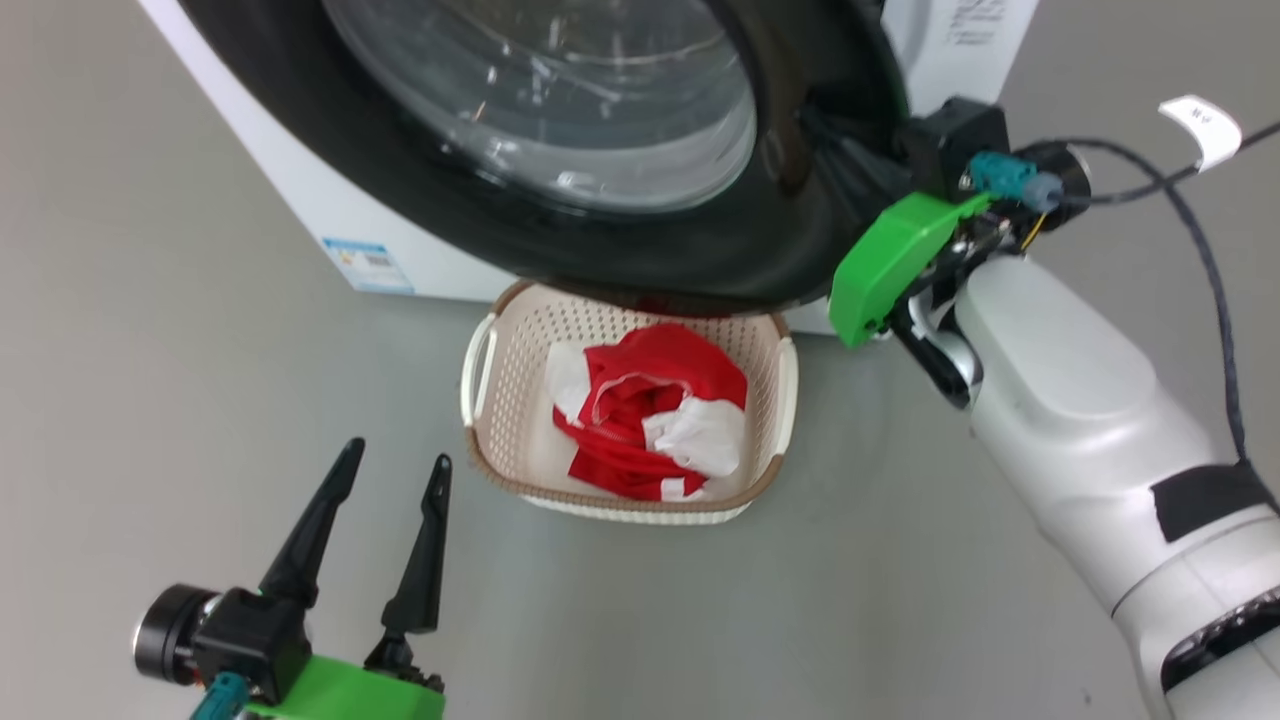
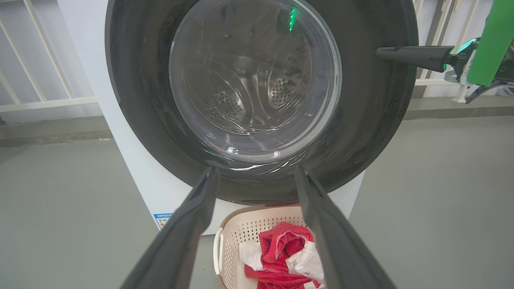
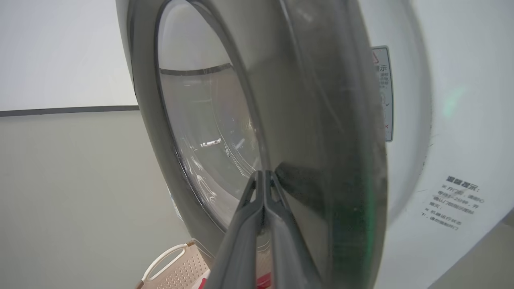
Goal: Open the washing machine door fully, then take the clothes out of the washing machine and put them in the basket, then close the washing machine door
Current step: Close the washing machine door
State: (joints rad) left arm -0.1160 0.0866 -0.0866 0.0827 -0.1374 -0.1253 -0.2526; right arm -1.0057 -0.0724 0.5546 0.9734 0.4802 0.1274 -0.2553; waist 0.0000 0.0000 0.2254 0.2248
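1. Sitting bundled in the basket (image 1: 520,380) at the centre of the head view were the red-and-white clothes (image 1: 650,410). Unloading looked done, and the drum behind the glass appeared empty.
2. Closing was the step in hand: the washing machine door (image 1: 640,255) filled the top of the frame, swung across the front of the washing machine (image 2: 152,184).
3. The right gripper (image 3: 264,176) had its fingers pinched together on nothing, tips against the door's black rim at the lower middle of the right wrist view.
4. The door had not latched yet; the edge-on view showed it still ajar.
5. The left gripper (image 1: 396,452) hovered at lower left, jaws spread wide and empty, apart from the basket.
6. The basket's far rim lay tucked under the door's lower edge, close company for a swinging door.
7. A dark cable (image 1: 1205,260) with a white tag (image 1: 1200,125) trailed at upper right, and a blue label (image 1: 365,265) showed up and to the left of the basket.
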